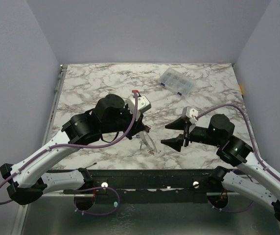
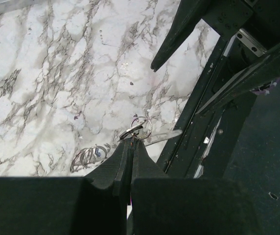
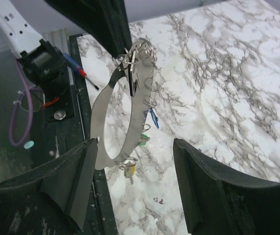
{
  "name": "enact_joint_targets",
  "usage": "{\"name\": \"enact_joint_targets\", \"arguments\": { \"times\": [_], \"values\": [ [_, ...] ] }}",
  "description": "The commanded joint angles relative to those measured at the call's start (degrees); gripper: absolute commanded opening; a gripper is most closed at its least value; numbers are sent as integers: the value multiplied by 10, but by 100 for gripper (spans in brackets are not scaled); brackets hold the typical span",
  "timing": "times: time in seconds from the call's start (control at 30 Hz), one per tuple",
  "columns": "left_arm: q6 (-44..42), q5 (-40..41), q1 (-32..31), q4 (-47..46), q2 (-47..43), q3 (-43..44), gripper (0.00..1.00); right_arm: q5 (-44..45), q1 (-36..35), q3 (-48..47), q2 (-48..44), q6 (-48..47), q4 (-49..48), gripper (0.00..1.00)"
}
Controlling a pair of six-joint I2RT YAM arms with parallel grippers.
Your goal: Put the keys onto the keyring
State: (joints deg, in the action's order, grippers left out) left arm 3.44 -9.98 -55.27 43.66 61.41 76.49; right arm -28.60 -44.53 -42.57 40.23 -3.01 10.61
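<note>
The large thin grey metal keyring (image 3: 97, 132) hangs in the air above the white marble counter (image 1: 91, 83), near its front edge. It is held at the top by your left gripper (image 2: 130, 144). Those jaws are pinched tight on a small split ring at the crown of the hoop.

In the right wrist view, several small rings are strung along the band and coloured pieces dangle from it. The slim blue key (image 3: 152, 118) is about halfway down, the green key (image 3: 144, 140) is just below it, and the yellow-orange key (image 3: 130, 169) is at the bottom. A dark piece sits near the top, but you can't identify it from here.

Your right gripper (image 1: 167, 134) sits just to the right of the hoop. Its jaws are spread wide, hold nothing and touch nothing.

Most of the threading looks done, since at least three keys already ride on the hoop. You can't tell whether the band is closed or whether every key is on. No loose key shows on the counter. The clear plastic compartment box (image 1: 177, 82) lies well apart near the far right, and its contents are too small to read.
</note>
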Motion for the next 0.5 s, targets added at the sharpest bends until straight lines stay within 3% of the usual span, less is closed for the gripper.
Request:
{"name": "enact_joint_targets", "arguments": {
  "times": [0.0,0.23,0.47],
  "values": [
    [-44,-46,-4,-21,-11,-11,0,-56,-3,32,-26,-95,-79,73],
    [-140,-96,-4,-21,-26,-26,0,-44,-3,26,-12,-190,-75,73],
    [-189,-123,-4,-21,-14,-20,0,-110,-4,17,9,-220,-65,70]
  ]
}}
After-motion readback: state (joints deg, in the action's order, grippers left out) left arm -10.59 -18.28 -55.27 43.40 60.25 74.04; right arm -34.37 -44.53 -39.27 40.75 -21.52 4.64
